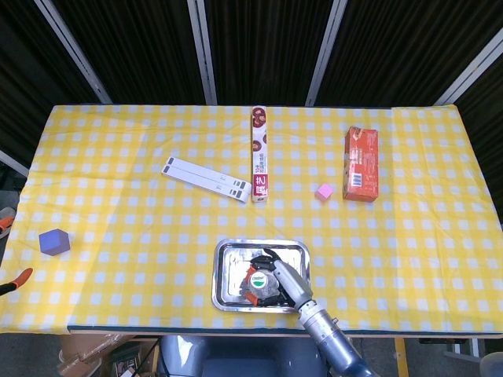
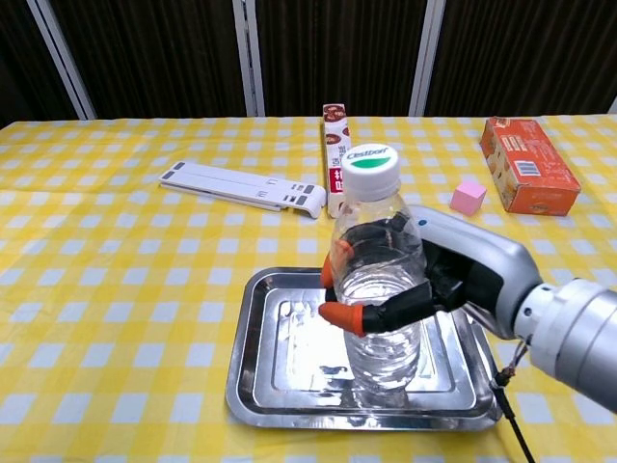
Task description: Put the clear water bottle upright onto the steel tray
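Note:
The clear water bottle (image 2: 378, 289) with a white and green cap (image 1: 262, 277) stands upright over the middle of the steel tray (image 2: 253, 338), its base at the tray floor. My right hand (image 2: 453, 275) grips the bottle's body from the right, orange fingertips (image 2: 345, 316) wrapped round the front. From the head view the right hand (image 1: 277, 283) sits above the tray (image 1: 229, 263), reaching in from the near table edge. Of my left hand (image 1: 9, 251) only two orange fingertips show at the far left edge, spread apart with nothing between them.
A long foil box (image 1: 259, 153) lies behind the tray, with a white flat bar (image 1: 206, 178) to its left. An orange box (image 1: 361, 163) and a pink cube (image 1: 323, 191) sit at the back right. A blue cube (image 1: 53, 241) rests near the left edge.

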`<move>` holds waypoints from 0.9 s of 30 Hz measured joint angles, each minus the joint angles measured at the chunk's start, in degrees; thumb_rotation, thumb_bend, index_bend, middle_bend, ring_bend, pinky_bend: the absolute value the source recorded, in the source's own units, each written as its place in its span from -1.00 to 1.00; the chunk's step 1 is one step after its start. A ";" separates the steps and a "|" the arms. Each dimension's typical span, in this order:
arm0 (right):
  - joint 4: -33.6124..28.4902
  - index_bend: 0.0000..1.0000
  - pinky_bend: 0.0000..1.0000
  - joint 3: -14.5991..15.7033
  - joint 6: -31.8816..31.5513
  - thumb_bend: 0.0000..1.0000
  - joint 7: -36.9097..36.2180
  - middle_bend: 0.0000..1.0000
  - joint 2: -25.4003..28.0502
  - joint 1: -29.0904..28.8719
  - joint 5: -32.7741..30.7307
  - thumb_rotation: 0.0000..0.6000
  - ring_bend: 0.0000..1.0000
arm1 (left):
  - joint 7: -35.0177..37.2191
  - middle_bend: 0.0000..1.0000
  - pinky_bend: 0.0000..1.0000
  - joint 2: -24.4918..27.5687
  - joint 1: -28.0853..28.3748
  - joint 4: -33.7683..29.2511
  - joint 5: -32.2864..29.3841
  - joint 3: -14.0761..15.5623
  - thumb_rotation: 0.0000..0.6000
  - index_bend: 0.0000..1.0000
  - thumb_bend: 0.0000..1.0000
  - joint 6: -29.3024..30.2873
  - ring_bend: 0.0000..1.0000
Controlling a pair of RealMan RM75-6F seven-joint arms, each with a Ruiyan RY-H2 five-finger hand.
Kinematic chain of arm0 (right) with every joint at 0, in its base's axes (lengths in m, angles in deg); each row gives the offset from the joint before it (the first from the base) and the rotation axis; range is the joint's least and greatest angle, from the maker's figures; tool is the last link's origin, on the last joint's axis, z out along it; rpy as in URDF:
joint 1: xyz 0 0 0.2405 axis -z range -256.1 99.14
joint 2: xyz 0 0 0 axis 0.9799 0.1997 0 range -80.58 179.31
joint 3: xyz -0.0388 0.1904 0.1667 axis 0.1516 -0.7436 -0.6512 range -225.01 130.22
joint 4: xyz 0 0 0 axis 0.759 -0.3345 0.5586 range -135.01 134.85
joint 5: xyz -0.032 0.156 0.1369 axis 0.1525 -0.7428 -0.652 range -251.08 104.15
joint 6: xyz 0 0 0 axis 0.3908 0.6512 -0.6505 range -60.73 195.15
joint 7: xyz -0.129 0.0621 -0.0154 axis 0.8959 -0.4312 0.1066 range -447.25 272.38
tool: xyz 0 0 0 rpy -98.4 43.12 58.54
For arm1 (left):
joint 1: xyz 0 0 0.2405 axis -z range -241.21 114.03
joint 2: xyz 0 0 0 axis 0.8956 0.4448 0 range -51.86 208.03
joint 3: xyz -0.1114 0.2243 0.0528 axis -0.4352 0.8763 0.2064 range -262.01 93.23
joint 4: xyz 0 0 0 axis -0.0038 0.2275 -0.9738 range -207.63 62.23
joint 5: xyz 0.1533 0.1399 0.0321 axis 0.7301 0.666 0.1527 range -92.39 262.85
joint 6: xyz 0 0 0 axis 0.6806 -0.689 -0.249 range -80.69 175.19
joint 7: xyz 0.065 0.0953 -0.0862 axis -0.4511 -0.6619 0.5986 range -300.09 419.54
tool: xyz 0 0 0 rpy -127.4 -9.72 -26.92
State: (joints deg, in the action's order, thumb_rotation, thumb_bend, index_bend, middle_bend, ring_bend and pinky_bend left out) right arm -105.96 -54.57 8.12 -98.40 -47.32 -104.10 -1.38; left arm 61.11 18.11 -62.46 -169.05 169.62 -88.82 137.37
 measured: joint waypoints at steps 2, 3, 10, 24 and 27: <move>1.04 0.52 -1.00 -0.27 -0.20 0.39 0.35 0.09 -1.56 -0.18 -0.55 1.00 -0.52 | 0.34 -1.00 -1.00 0.09 -0.02 0.04 0.01 0.00 1.00 -0.74 -0.57 0.00 -1.00; 1.82 0.52 -1.00 -0.54 -0.46 0.39 0.38 0.09 -2.63 -0.24 -0.88 1.00 -0.52 | 0.55 -1.00 -1.00 0.15 -0.03 0.07 0.00 0.00 1.00 -0.73 -0.57 0.01 -1.00; 6.58 0.52 -1.00 -3.15 -4.46 0.39 -4.55 0.09 -8.07 0.86 -1.51 1.00 -0.52 | 1.96 -1.00 -1.00 0.61 -0.12 0.44 -0.47 -0.20 1.00 -0.73 -0.57 -0.09 -1.00; 10.18 0.52 -1.00 -3.47 -5.40 0.39 -9.79 0.10 -8.72 2.18 0.62 1.00 -0.52 | 1.33 -1.00 -1.00 0.45 -0.08 0.28 -0.43 -0.13 1.00 -0.73 -0.57 -0.10 -1.00; 11.26 0.52 -1.00 -3.13 -5.90 0.34 -9.61 0.10 -9.29 2.24 1.47 1.00 -0.52 | 1.11 -1.00 -1.00 0.38 -0.08 0.23 -0.34 -0.10 1.00 -0.73 -0.57 -0.04 -1.00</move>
State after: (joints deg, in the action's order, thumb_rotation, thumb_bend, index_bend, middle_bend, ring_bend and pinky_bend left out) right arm -94.70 -57.70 2.23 -108.00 -56.61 -101.86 0.09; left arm 62.22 18.49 -62.54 -168.82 169.28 -88.92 137.33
